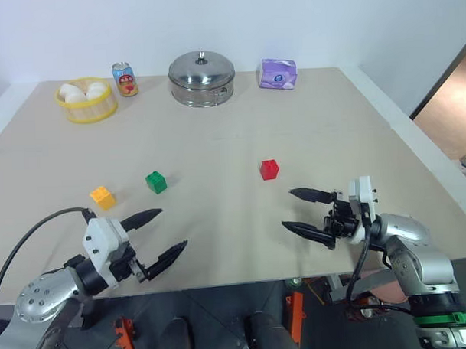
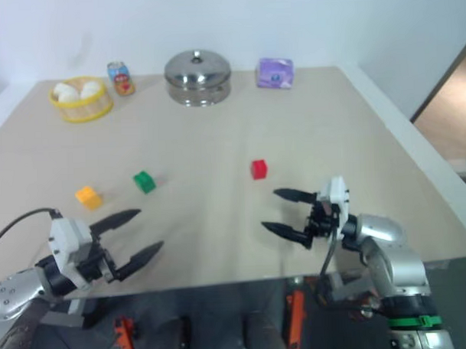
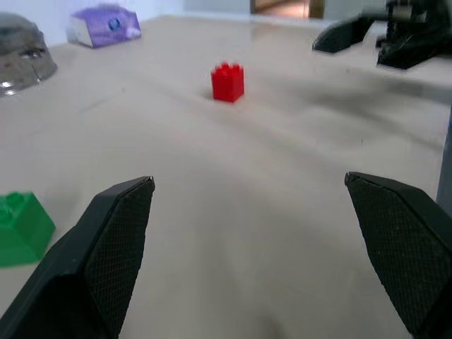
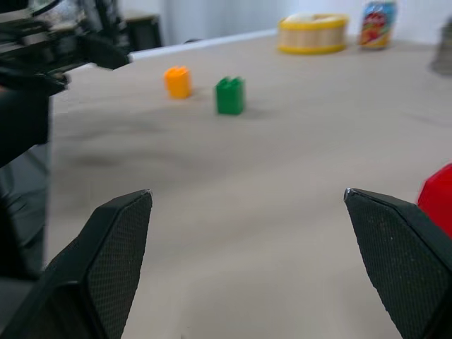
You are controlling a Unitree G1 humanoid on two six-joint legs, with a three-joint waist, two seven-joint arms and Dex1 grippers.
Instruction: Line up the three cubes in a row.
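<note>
Three cubes are seen loose on the table (image 1: 239, 136), none of them gripped. The green cube (image 1: 156, 182) is taken as the marker: it sits studs up on bare tabletop. The yellow-orange cube (image 1: 103, 197) is found near it, off to the robot's left and slightly closer to the front edge, with a clear gap between the two. The red cube (image 1: 269, 169) is placed well apart from the green cube on the robot's right, a shade farther back. So a loose, uneven spread is presented, with the spacing plainly unequal.

The left gripper (image 1: 164, 237) is held in front of the green cube, toward the near edge and a little to its right, above the table, its jaws spread wide and nothing between them. Its fingers (image 3: 116, 233) are seen framing empty tabletop in the left wrist view, the green cube just beside one of them. The right gripper (image 1: 305, 211) is held far to the right of the green cube, just in front of the red one, jaws likewise wide and empty.

Far behind the green cube, along the back edge, a yellow basket (image 1: 87, 109) of white eggs, a soda can (image 1: 125, 79), a lidded steel pot (image 1: 202, 78) and a purple packet (image 1: 279, 73) are lined up.
</note>
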